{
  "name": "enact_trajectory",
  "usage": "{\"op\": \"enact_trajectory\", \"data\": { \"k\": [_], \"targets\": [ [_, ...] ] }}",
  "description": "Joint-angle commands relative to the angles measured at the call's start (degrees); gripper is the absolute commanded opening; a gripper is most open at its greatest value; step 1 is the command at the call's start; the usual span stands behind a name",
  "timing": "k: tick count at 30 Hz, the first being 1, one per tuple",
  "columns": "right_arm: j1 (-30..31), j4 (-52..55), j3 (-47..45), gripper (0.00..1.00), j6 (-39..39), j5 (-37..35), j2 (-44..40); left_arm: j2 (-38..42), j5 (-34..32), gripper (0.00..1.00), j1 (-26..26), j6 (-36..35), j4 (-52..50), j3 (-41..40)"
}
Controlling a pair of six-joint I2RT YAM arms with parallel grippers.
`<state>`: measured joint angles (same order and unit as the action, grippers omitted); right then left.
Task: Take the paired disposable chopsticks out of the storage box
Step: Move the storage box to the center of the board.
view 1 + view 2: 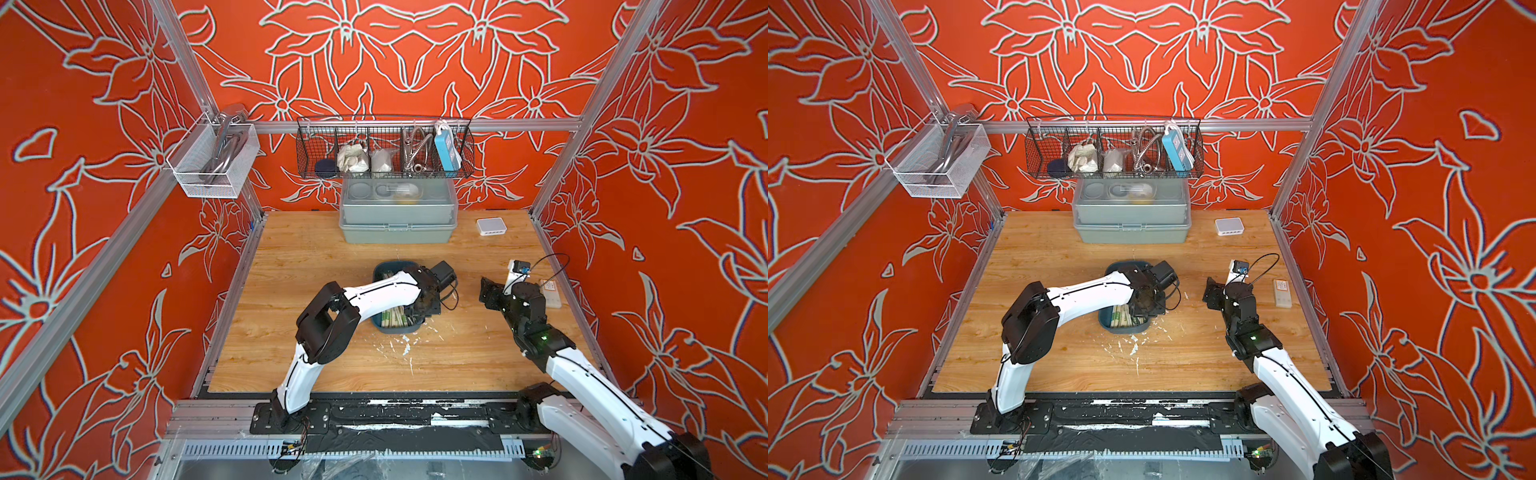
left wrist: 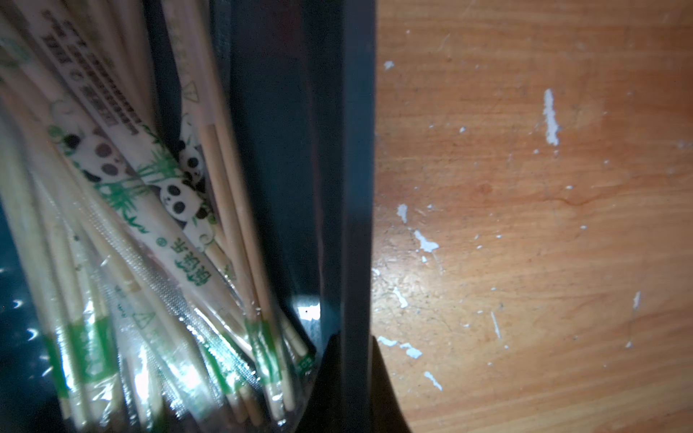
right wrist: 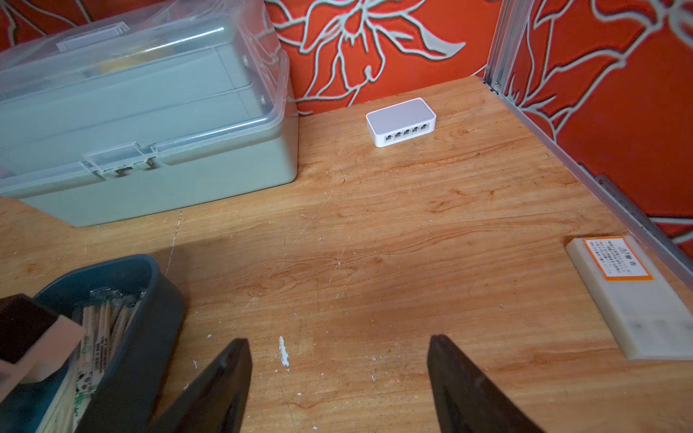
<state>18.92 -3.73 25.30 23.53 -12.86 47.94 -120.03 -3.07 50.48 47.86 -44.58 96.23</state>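
While the paired disposable chopsticks (image 2: 168, 232) lie heaped in the storage box (image 1: 388, 267) mid-bench (image 1: 316, 257), none seems to be out yet.
Left fingers (image 2: 337, 393), together, sit at the box's right wall, with what they pinch unclear. Right fingers (image 3: 221, 382) hang apart and empty nearer the right edge. Likely risk: a lift snags that wall and tips the box, or slips off slick wrappers.

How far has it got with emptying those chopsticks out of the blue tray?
Nothing is out yet: the chopsticks all sit in the storage box, none on the table. In hand: the left tool is shut on the box's wall; the right tool hangs open beside it. Left: every pair.
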Motion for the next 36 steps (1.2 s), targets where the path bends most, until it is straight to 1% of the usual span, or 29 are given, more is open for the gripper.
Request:
{"op": "enact_trajectory", "data": {
  "k": [1,3,4,6,8,10,16,23,28,31,36],
  "targets": [
    [0.23,0.9,-0.52,0.79,0.64,-1.8,0.19,-3.54,6.38,0.1,0.76,0.6,0.42,2.74],
    [0.24,0.74,-0.52,0.79,0.73,-1.77,0.32,-4.4,6.62,0.11,0.76,0.22,-0.07,3.79],
    [0.19,0.65,-0.53,0.79,0.73,-1.73,0.37,-4.55,6.47,0.13,0.74,0.29,-0.07,3.71],
    [0.24,0.8,-0.39,0.79,0.77,-1.66,0.7,-4.62,6.27,0.21,0.76,0.48,0.19,3.55],
    [0.16,0.74,-0.17,0.79,0.75,-1.08,0.94,-4.76,6.58,0.22,0.76,0.36,0.54,3.96],
    [0.24,0.56,-0.21,0.79,0.73,-0.78,1.19,-5.12,6.59,0.25,0.76,0.05,0.46,4.56],
    [0.2,1.17,0.28,0.8,0.73,-0.81,1.81,-5.45,7.59,0.26,0.76,-0.52,2.3,6.14],
    [0.2,1.26,0.35,0.79,0.41,-0.93,1.56,-5.42,6.57,0.26,0.67,-2.05,-0.27,8.67],
    [0.26,1.02,0.23,0.8,0.45,-0.58,1.76,-3.07,5.39,0.26,0.72,-2.93,-0.32,6.14],
    [0.24,1.26,0.53,0.8,0.45,-0.54,2.24,-0.23,3.76,0.27,0.7,-3.59,0.65,3.08],
    [0.24,1.0,0.71,0.81,0.46,-0.3,3.27,8.55,0.89,0.32,0.98,-6.41,5.84,-3.22]
  ]
}}
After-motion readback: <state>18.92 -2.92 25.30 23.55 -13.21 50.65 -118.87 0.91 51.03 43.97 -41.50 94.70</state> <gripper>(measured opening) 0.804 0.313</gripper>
